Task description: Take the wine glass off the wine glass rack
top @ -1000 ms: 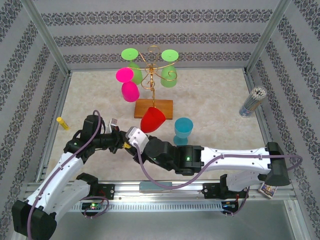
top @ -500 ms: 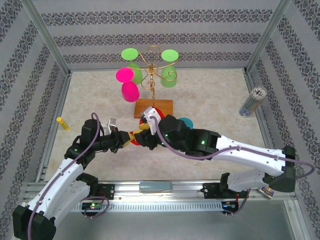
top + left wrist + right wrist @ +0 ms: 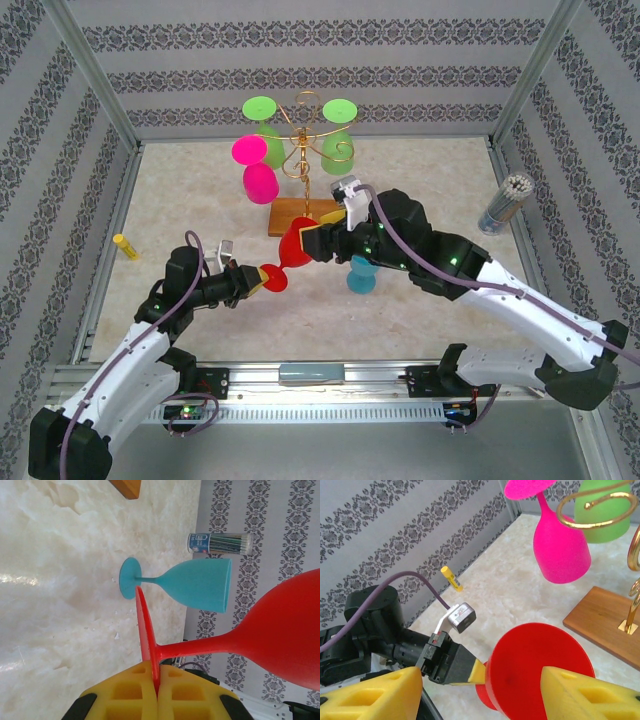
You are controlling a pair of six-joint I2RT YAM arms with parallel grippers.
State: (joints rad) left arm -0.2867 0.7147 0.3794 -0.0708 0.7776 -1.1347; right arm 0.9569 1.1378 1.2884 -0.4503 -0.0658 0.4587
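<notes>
grey damask-striped wallpaper walls (image 3: pixel 320 60) at 9, 12 and 3 o'clock, cream marbled tabletop (image 3: pixel 430 190), aluminium frame posts (image 3: pixel 90 75), rail (image 3: pixel 250 372) at 6 o'clock

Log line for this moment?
left gripper: shut on red wine glass foot | right gripper: open around bowl | blue glass: upright

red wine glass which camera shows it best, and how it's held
Left wrist: the red wine glass lies in side profile, foot, stem and bowl, its foot pinched edge-on by the left gripper. Top external shows it small and tilted between both arms. Right wrist looks into its bowl, between the open fingers of the right gripper.
</notes>
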